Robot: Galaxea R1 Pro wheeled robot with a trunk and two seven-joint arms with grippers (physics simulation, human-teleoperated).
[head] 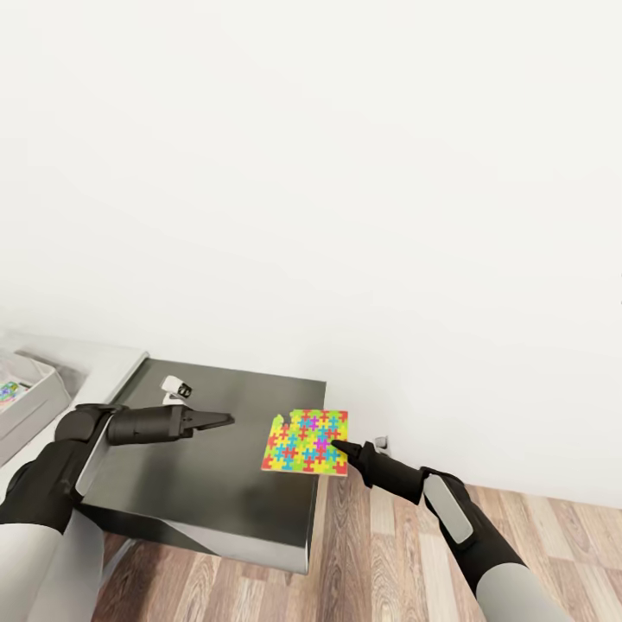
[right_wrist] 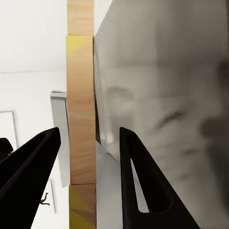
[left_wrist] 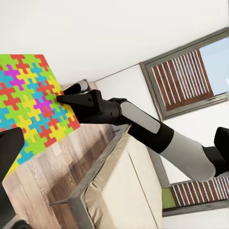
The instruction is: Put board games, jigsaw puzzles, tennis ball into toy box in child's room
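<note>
While the jigsaw puzzle (head: pixel 307 441) is being held flat and roughly level by the right gripper (head: pixel 335 447), pinched at its right edge, its slightly longer axis is being kept about parallel to the white wall (head: pixel 345 173), above the right end of a dark grey cabinet top (head: pixel 207 475). The left gripper (head: pixel 226 420) is being pointed at the puzzle from the left, fingers wide open with nothing between them, apart from it. At far left, the toy box (head: pixel 30 397) is being shown on the table (head: pixel 112 367), another bright puzzle (head: pixel 9 391) inside; a small white object (head: pixel 176 389) is lying on the cabinet.
</note>
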